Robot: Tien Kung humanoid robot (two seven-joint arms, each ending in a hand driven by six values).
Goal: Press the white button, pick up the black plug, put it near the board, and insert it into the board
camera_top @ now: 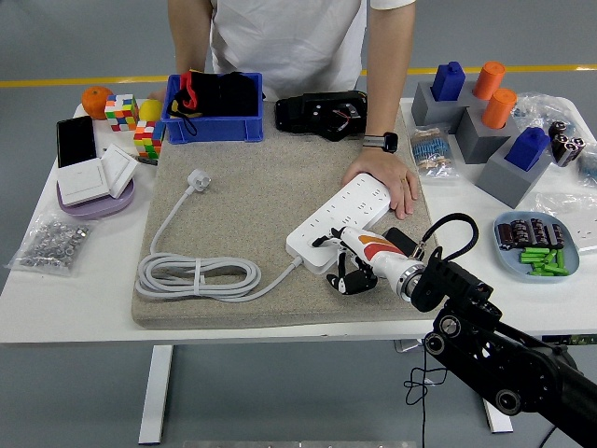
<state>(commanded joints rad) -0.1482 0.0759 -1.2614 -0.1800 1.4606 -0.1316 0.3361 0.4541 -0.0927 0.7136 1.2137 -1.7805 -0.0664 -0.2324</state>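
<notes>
- The right hand (pixel 353 269) is reaching in from the bottom right. It is sitting at the near end of the white power strip (pixel 340 221), the board in the task. Its fingers are curled down, and I cannot tell if they are pinching anything or pushing the button.
- The white button is too small to see, and the hand is covering that end of the strip.
- A small black thing (pixel 401 244) is lying just beside the hand, near the strip. It might be the black plug, but I cannot tell.
- A plug like that is probably light and hard. It would not bend or break easily, but its smooth sides could be slippery. Holding it by its fat body, with the pins left free, is probably best.
- The strip's own white cable (pixel 198 276) is lying in loops on the grey mat (pixel 252 187). It is soft and floppy. Its white plug (pixel 197 180) is lying farther back on the mat.
- A person's hand (pixel 387 182) is pressing on the far end of the strip, so it should stay put.
- At the back, a blue bin (pixel 214 124) and a black device (pixel 322 114) are sitting at the mat's far edge.
- No brand or writing is showing big enough to read.
- The left hand is not in the picture.
</notes>
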